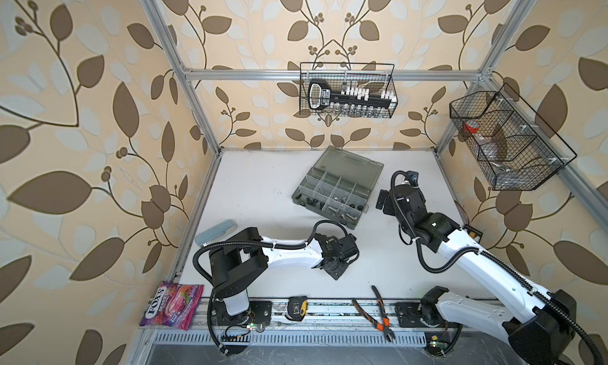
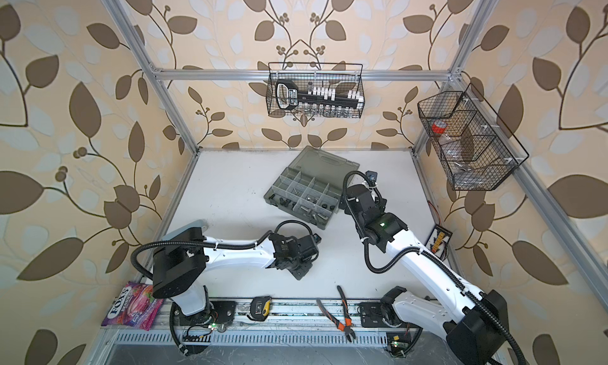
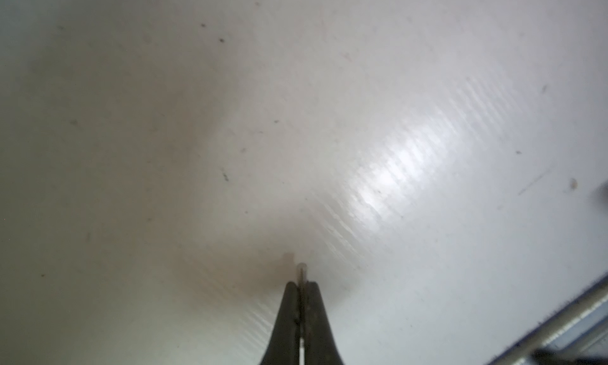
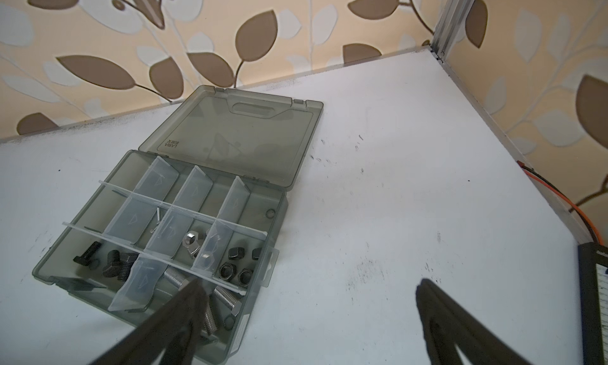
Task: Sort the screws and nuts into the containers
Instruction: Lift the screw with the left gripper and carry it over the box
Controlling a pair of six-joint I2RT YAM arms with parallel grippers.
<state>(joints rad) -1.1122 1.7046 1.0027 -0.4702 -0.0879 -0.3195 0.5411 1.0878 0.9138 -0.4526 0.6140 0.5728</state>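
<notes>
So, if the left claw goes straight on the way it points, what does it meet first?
Probably the white table, with the thin screw pinched in the left claw touching first; how near is unclear.

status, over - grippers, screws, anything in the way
Copy: left gripper shut on a thin silver screw, close to the table. Then right gripper open, empty, beside the organiser box. Its lid open; right gripper may crowd the drop.

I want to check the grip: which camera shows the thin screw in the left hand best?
The left wrist view: the screw pokes out between the shut fingers of the left hand, close up. In both top views the hand itself hides it; the right wrist view misses it entirely.
</notes>
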